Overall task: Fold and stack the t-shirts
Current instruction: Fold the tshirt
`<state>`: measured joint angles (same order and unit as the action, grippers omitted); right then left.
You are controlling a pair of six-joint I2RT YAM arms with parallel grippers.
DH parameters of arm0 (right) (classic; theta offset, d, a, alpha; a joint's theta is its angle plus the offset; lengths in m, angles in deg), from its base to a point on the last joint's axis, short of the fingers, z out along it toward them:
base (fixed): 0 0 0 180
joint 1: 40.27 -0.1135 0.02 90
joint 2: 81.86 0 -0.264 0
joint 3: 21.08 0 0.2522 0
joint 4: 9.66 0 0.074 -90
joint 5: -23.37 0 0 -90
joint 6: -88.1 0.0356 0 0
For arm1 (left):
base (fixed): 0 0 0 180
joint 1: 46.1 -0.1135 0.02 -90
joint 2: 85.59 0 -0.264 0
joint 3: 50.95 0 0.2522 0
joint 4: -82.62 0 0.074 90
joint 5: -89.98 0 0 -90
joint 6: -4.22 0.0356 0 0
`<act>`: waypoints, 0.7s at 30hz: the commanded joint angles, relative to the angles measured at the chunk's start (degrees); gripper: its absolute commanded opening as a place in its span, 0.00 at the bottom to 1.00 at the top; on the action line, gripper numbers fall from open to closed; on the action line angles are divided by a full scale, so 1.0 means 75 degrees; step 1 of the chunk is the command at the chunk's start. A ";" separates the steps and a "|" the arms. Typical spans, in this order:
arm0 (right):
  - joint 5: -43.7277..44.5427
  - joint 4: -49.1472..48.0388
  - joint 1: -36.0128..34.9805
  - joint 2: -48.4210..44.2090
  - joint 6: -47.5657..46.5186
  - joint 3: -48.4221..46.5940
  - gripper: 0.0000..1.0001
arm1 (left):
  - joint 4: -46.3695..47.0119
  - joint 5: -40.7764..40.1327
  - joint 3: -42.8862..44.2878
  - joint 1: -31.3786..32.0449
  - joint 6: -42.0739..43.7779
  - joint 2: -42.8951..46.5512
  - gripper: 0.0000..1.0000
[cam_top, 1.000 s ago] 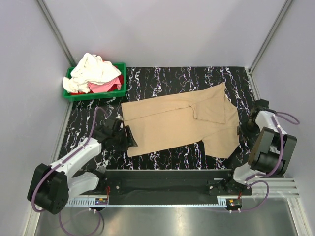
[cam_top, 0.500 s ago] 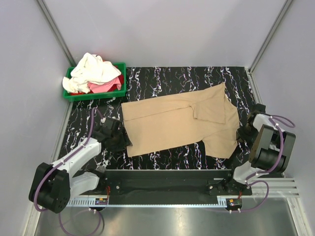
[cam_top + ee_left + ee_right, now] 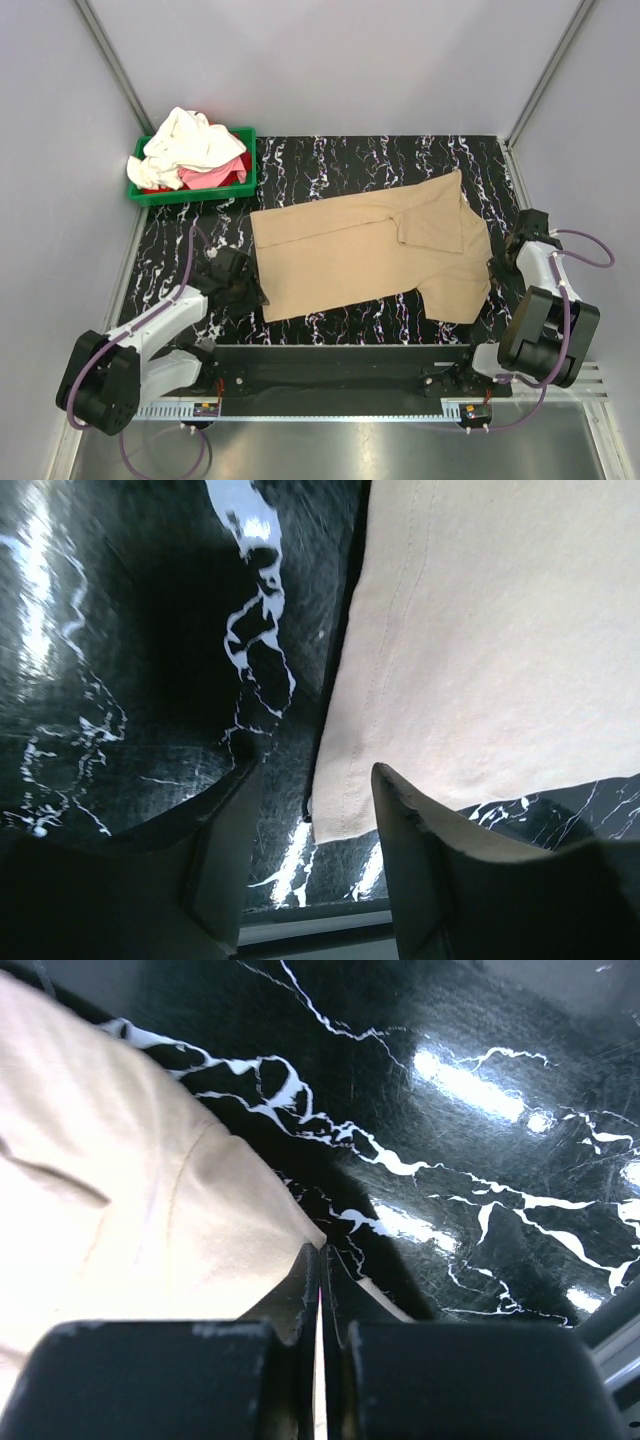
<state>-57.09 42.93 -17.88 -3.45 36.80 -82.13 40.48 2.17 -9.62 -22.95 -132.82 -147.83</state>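
- Shifted a touch to the right since a second ago: tan t-shirt, its right end now closer to the table's right edge. Left gripper drawn back slightly toward its base, right gripper pulled a little further right.
- Far left, back corner: green bin heaped with a white garment over a pink garment, well apart from both grippers.
- Left gripper low over the black marbled table at the near-left corner of the tan t-shirt. Fingers spread wide and holding nothing, with that corner lying flat in the gap between them in the left wrist view.
- Centre: tan t-shirt spread flat and crosswise on the table. Straight hem at the left; at the right end, one sleeve folded in over the body and one toward the near side.
- Right gripper at the right edge of the tan t-shirt. Fingers pressed together to a thin slit, pinching the fabric edge at their tips in the right wrist view.
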 commanded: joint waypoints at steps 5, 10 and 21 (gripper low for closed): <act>0.0497 0.0354 0.0003 -0.0376 0.0219 -0.0258 0.00 | 0.0269 -0.0176 -0.0196 0.0754 -0.0512 -0.0057 0.48; 0.0579 0.0378 0.0003 -0.0505 0.0149 -0.0234 0.00 | 0.0000 -0.0620 -0.0255 0.1353 -0.0945 -0.0081 0.48; 0.0357 0.0331 0.0003 0.0338 -0.0121 -0.0316 0.00 | -0.0247 -0.1031 -0.0008 0.2092 -0.1005 -0.0151 0.17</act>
<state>-55.99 44.72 -17.88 -1.35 36.71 -82.94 40.19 -3.64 -10.32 -8.08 -140.10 -148.25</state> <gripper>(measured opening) 0.011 0.204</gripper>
